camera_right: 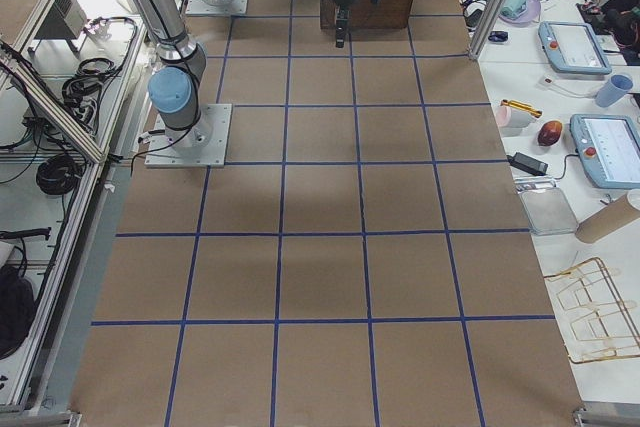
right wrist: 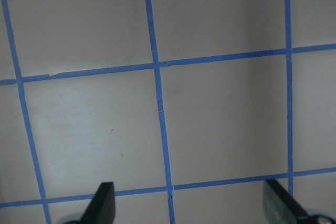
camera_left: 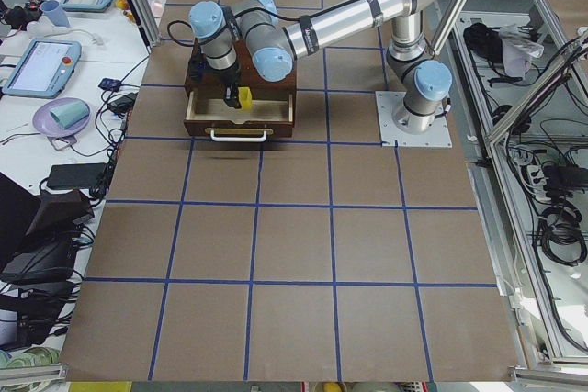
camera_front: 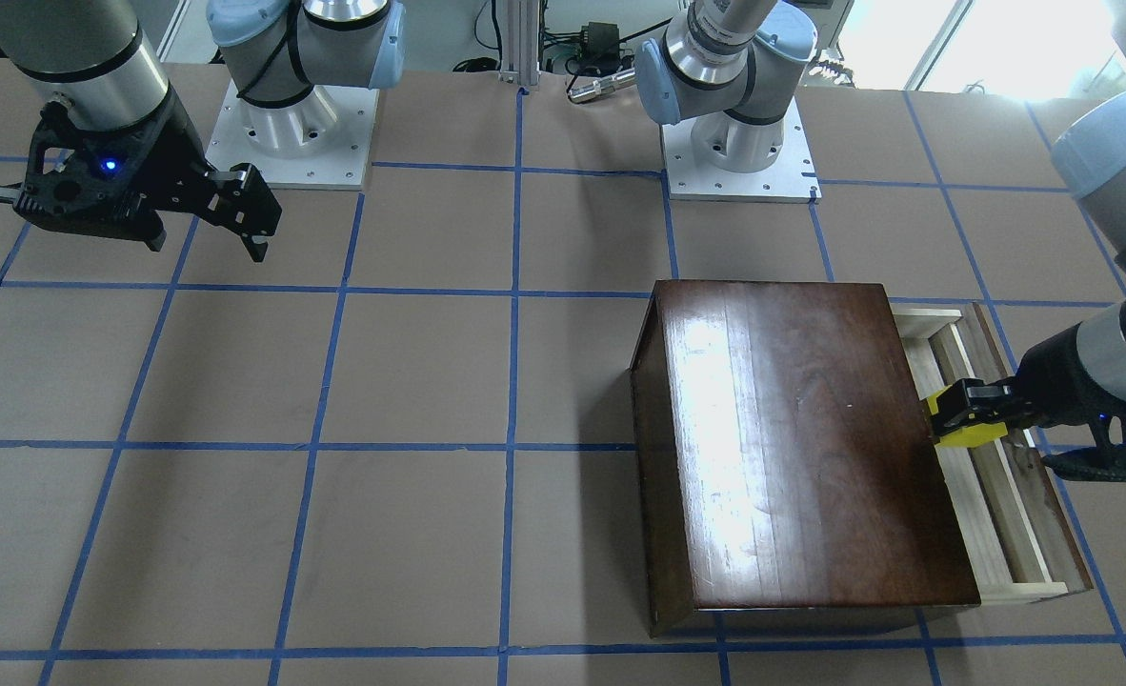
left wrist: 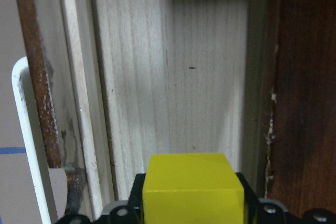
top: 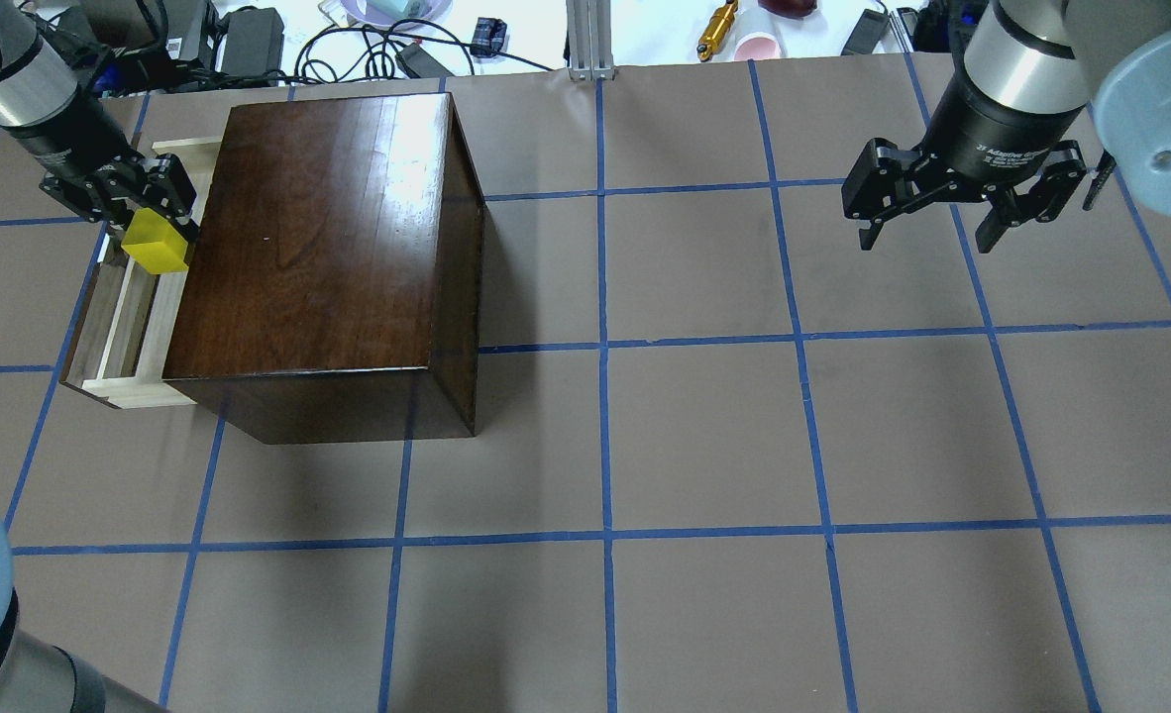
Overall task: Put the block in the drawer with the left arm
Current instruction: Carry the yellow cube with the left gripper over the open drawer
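My left gripper (top: 155, 223) is shut on the yellow block (top: 157, 248) and holds it above the open drawer (top: 130, 317) of pale wood, close to the cabinet's edge. The front-facing view shows the same gripper (camera_front: 954, 416), block (camera_front: 971, 433) and drawer (camera_front: 1011, 514). The left wrist view shows the block (left wrist: 192, 187) between the jaws, with the drawer floor (left wrist: 173, 77) below and its white handle (left wrist: 23, 129) at the left. My right gripper (top: 927, 223) is open and empty, high over the table's right side; it also shows in the front-facing view (camera_front: 253, 224).
The glossy dark-brown cabinet (top: 328, 248) stands on the brown table with blue tape lines (top: 694, 446). Cables and small items lie beyond the far edge (top: 368, 40). The two arm bases (camera_front: 296, 133) stand at the robot's side.
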You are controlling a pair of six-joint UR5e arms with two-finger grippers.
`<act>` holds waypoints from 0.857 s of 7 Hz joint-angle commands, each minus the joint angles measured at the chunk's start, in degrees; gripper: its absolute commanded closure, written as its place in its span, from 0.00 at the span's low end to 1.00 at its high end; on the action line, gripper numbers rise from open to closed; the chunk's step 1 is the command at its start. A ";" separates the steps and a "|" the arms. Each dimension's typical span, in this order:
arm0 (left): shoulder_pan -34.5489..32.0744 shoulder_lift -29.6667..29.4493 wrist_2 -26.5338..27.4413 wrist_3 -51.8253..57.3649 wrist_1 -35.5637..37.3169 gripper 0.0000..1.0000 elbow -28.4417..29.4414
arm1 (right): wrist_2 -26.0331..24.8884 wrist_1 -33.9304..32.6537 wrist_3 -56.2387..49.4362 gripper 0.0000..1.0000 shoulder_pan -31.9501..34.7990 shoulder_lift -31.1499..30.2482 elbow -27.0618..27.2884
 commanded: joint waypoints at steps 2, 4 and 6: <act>0.07 -1.14 0.12 -0.41 2.71 0.64 -1.06 | 0.00 0.00 0.00 0.00 0.00 0.00 0.00; 0.16 -1.15 0.38 -0.50 6.31 0.63 -3.17 | 0.00 0.00 0.00 0.00 0.00 0.00 0.00; 0.07 -1.32 0.38 -0.50 6.59 0.62 -3.27 | 0.00 0.00 0.00 0.00 0.00 0.00 0.00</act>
